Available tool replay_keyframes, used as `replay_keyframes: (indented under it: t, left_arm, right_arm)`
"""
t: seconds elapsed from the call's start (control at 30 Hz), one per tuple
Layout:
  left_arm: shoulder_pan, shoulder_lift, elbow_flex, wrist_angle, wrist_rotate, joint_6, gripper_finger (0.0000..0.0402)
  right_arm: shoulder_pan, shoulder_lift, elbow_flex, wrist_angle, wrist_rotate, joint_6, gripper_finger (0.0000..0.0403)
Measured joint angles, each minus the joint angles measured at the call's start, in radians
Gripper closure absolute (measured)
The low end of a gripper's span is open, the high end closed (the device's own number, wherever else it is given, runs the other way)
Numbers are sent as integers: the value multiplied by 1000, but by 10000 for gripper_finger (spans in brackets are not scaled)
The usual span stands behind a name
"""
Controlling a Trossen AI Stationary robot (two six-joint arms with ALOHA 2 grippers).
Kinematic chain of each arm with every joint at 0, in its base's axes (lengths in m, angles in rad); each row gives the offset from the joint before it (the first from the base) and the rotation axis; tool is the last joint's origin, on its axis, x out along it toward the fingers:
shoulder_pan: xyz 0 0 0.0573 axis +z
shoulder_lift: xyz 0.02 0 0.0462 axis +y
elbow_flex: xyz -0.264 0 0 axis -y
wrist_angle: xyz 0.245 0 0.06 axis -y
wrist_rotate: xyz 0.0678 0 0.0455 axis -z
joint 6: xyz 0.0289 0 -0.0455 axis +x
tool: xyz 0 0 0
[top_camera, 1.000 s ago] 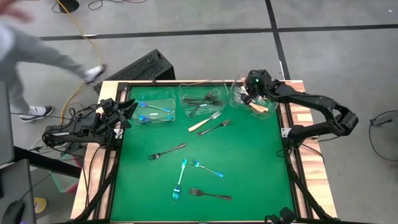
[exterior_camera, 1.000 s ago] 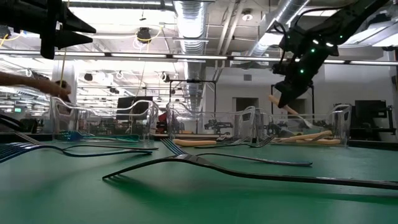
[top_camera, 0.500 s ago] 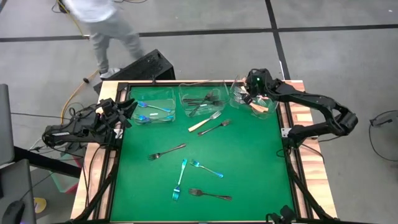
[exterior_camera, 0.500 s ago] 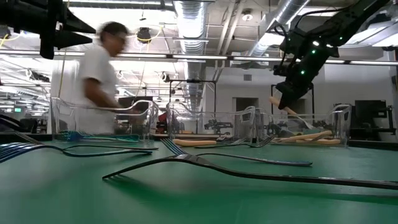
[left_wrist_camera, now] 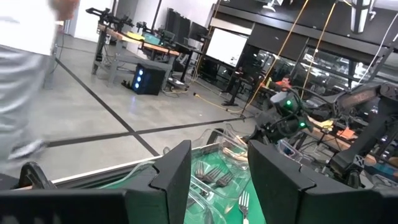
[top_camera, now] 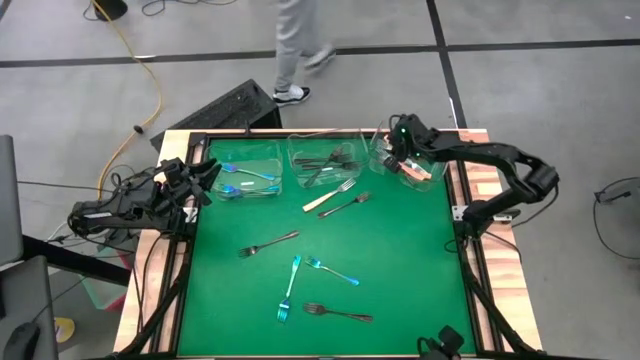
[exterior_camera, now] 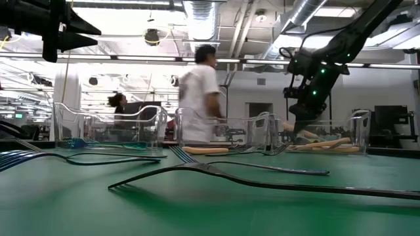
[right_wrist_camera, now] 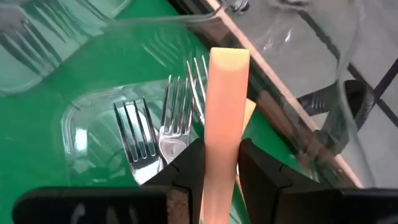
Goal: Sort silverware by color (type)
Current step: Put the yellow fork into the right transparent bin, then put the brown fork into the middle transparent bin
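My right gripper (top_camera: 403, 160) (exterior_camera: 299, 123) hangs low over the right clear tub (top_camera: 385, 160), opening around a cream-handled fork (right_wrist_camera: 227, 99). Two or three cream-handled forks (right_wrist_camera: 163, 138) lie in that tub. The middle tub (top_camera: 325, 160) holds dark forks and the left tub (top_camera: 248, 170) holds blue ones. On the green mat lie a cream-handled fork (top_camera: 328, 196), three dark forks (top_camera: 345, 205) (top_camera: 268, 243) (top_camera: 337, 312) and two blue forks (top_camera: 290, 288) (top_camera: 332, 271). My left gripper (left_wrist_camera: 217, 174) waits open, level, beyond the mat's left edge. My right gripper is releasing the fork's cream handle (right_wrist_camera: 225, 146) from between its two fingers (right_wrist_camera: 189, 163). The handle runs along the fingers, and its flat free end (right_wrist_camera: 229, 57) sticks out ahead of them. The fingers slant down from the table's right side. The fork is inside the right tub; whether it touches the forks there I cannot tell.
The three tubs stand in a row along the mat's far edge. A wooden frame (top_camera: 480, 190) borders the mat. A person (exterior_camera: 200, 92) walks past behind the far edge. The mat's right half has free room.
My right gripper has sunk toward the right tub with the cream-handled fork, tipping further down, so the handle now reaches down among the tub's walls. A person has walked from left to right behind the table.
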Motion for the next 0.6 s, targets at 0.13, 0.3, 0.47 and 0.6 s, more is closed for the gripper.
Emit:
replay_keyframes:
  t: [0.13, 0.3, 0.47, 0.6]
  left_arm:
    - [0, 0, 0, 0, 0, 0, 256]
    - [0, 0, 0, 0, 0, 0, 256]
    - [0, 0, 0, 0, 0, 0, 256]
    - [0, 0, 0, 0, 0, 0, 256]
  right_arm:
    - [0, 26, 2, 11, -1, 28, 290]
    - [0, 30, 6, 14, -1, 30, 289]
    - [-1, 30, 33, 6, 10, 26, 274]
    - [-1, 30, 56, -15, 10, 26, 236]
